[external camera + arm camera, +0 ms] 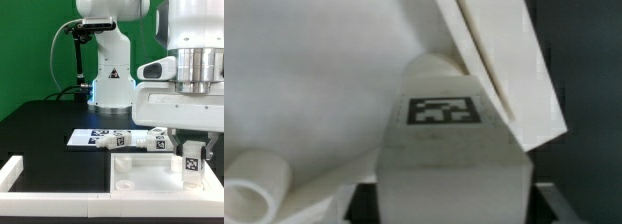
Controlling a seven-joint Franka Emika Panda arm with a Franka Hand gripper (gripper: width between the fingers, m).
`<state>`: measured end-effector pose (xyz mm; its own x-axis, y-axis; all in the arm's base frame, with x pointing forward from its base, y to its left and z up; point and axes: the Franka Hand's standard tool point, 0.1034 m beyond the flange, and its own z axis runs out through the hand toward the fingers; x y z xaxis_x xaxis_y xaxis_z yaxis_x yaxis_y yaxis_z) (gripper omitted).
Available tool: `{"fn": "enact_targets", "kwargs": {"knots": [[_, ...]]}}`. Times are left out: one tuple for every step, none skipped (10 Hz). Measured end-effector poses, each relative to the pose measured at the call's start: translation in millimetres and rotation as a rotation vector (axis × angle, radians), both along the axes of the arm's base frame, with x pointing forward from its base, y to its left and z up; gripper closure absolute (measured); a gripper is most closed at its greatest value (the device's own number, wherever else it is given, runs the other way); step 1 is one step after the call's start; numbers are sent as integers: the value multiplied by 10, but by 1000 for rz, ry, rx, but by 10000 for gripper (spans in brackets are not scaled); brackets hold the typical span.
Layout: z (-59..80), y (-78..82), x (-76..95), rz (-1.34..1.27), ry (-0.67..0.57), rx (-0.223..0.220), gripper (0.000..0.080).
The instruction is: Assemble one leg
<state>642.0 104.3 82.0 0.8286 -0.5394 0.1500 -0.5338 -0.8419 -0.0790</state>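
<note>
My gripper point(190, 160) is shut on a leg point(189, 163), a chunky white peg with a square tag, held upright over the right corner of the white tabletop slab point(140, 172). In the wrist view the leg point(443, 140) fills the middle with its tag facing the camera. It sits between the dark fingers point(550, 203) of the gripper point(446, 208). The slab point(313, 80) lies behind it. Whether the leg's tip touches the slab is hidden.
Three more legs point(125, 139) point(155, 140) lie behind the slab next to the marker board point(85, 137). The white border frame point(12, 172) runs along the exterior view's left and front. The robot base point(108, 80) stands at the back. A hollow corner socket of the slab shows beside the held leg.
</note>
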Motion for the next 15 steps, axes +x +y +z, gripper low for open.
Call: {"fn": "enact_targets", "kwargs": {"knots": [[-7, 6, 3, -108, 4, 18, 514], [-20, -7, 19, -302, 23, 38, 514], [-28, -35, 16, -475, 46, 68, 514], [-33, -60, 5, -670, 69, 109, 514], [-41, -82, -17, -891, 100, 174, 514], [-39, -68, -33, -1044, 109, 221, 514], [-45, -66, -52, -1126, 102, 244, 514], [-45, -69, -50, -1124, 100, 241, 514], [-46, -74, -49, -1090, 99, 237, 347], [-39, -70, -47, -1025, 98, 220, 347], [-11, -33, -25, -785, 94, 180, 221], [-16, 9, -30, -590, 95, 164, 172], [-36, 62, -50, -467, 99, 157, 172], [-49, 83, -63, -379, 101, 148, 154], [-46, 55, -56, -337, 97, 139, 151]]}}
